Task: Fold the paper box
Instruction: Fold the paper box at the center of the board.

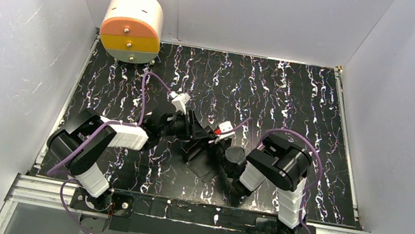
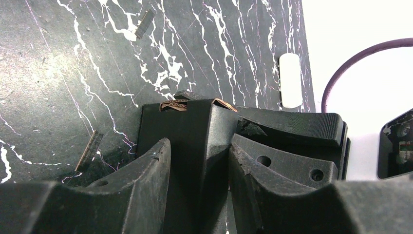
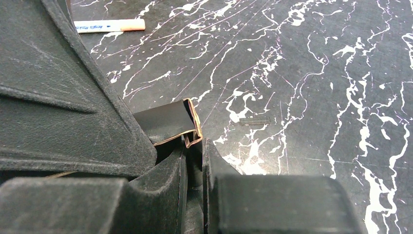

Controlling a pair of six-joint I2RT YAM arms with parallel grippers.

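Cylinder (image 1: pixel 132 26) well behind paper box (image 2: pixel 185 129)

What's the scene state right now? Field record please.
object: paper box, partly folded, mid marbled tabletop
left gripper: pinching an edge of the box
right gripper: nearly closed, pinching a card flap
other: cream-and-orange drum, far-left corner

We see the right gripper (image 3: pixel 196 146) pinching a folded flap of the paper box (image 3: pixel 168 122). A white stick with an orange end (image 3: pixel 109 25) lies well apart on the marbled tabletop (image 3: pixel 316 73).
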